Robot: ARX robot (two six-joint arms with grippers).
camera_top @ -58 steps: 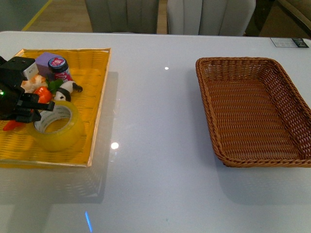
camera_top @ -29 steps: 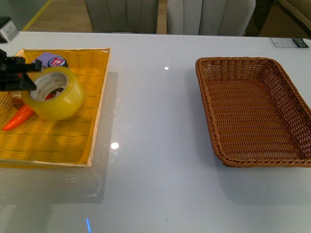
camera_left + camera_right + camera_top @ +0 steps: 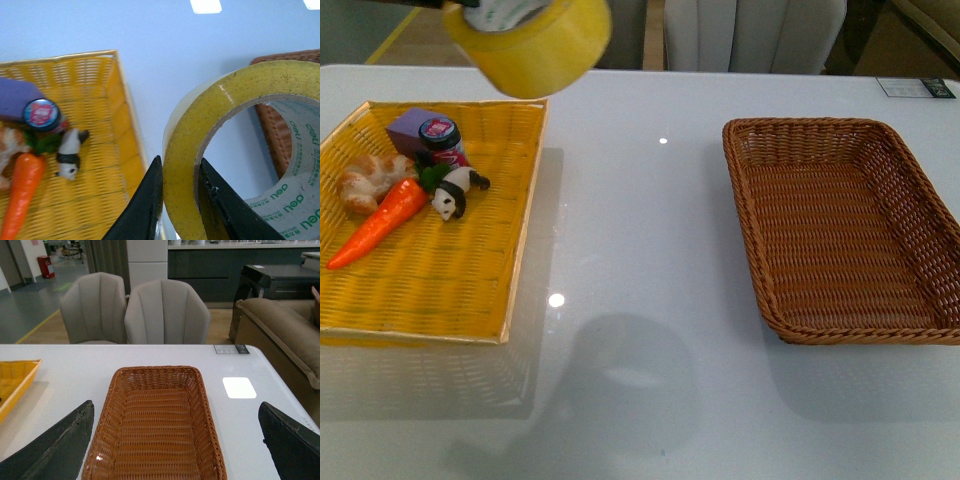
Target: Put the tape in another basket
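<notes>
The yellow tape (image 3: 532,40) hangs high at the top left of the front view, above the far right corner of the yellow tray. My left gripper (image 3: 180,197) is shut on its wall, one finger outside and one inside the white core with green lettering; the tape (image 3: 240,145) fills the right half of the left wrist view. The gripper's body is out of the front view. The brown wicker basket (image 3: 910,180) stands empty on the table's right. It also shows in the right wrist view (image 3: 107,440) below my open, empty right gripper (image 3: 175,450), and in the left wrist view (image 3: 272,132) behind the tape.
The shallow yellow tray (image 3: 510,260) on the left holds a carrot (image 3: 380,225), a panda toy (image 3: 450,195), a bread piece (image 3: 365,180) and a purple block with a small jar (image 3: 440,135). White table (image 3: 640,230) lies between tray and basket. Chairs stand behind.
My left gripper lifted the tape out of the yellow tray, up and to the right. The tray's other items are now uncovered. A shadow now falls on the table's front.
</notes>
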